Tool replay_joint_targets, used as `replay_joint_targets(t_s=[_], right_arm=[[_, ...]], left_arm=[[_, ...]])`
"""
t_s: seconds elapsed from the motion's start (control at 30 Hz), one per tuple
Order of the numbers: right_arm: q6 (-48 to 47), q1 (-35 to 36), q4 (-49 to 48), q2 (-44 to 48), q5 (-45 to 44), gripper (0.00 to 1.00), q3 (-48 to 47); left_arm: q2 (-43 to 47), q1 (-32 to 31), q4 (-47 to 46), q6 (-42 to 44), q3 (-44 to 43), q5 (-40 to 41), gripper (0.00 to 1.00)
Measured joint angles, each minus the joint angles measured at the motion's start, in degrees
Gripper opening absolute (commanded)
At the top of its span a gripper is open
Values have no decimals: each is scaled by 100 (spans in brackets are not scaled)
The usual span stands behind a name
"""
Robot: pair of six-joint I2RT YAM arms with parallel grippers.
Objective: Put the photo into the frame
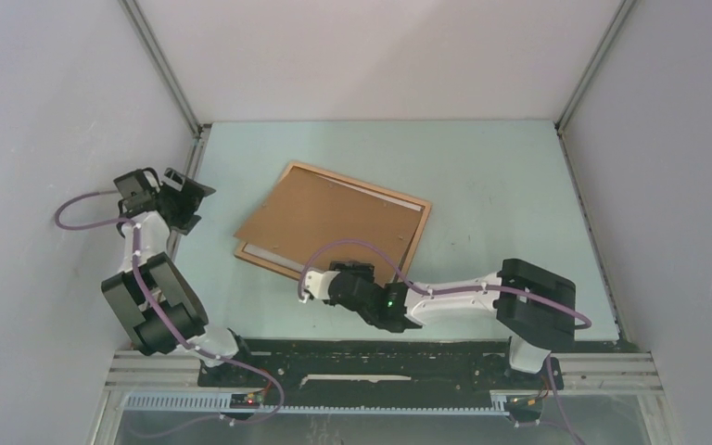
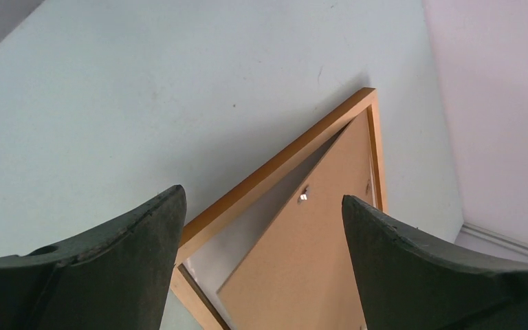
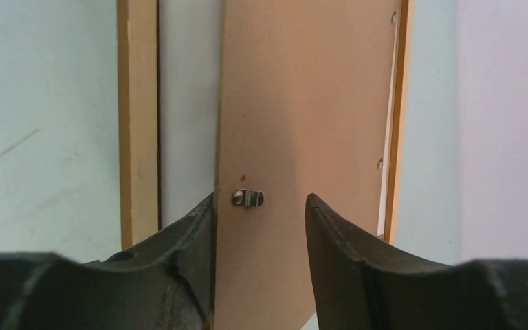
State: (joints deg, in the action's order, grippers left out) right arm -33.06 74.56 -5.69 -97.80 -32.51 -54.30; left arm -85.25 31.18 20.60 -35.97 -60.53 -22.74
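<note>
Low in the overhead view, just below the middle, the right gripper hangs over the near end of a brown backing board, its fingers apart and clamped on nothing, a small metal clip showing between them. The board lies askew on the frame, which rests flat at the centre of the pale table. Between the board and the frame's rail runs a white strip; whether that is the photo I cannot tell. Farther back, at the left by the wall, the left gripper hovers with its fingers spread wide, holding nothing and pointing towards the frame's corner.
</note>
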Motion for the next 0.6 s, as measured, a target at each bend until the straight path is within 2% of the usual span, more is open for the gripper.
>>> replay_joint_targets(t_s=[0.17,0.3,0.37,0.53,0.6], right_arm=[[304,-164,315,0,-15,71,4],[667,-260,601,0,-44,75,4],[951,-332,866,0,-66,89,7],[1644,-463,1432,0,-4,94,17],[1884,-492,1530,48,26,100,17]], left_arm=[[13,2,-210,-151,181,-210,90],[0,-52,-284,-214,214,-350,90],[-15,-111,-332,-223,214,-426,90],[-26,-308,-387,-256,214,-542,90],[-39,-358,-391,-256,214,-586,90]])
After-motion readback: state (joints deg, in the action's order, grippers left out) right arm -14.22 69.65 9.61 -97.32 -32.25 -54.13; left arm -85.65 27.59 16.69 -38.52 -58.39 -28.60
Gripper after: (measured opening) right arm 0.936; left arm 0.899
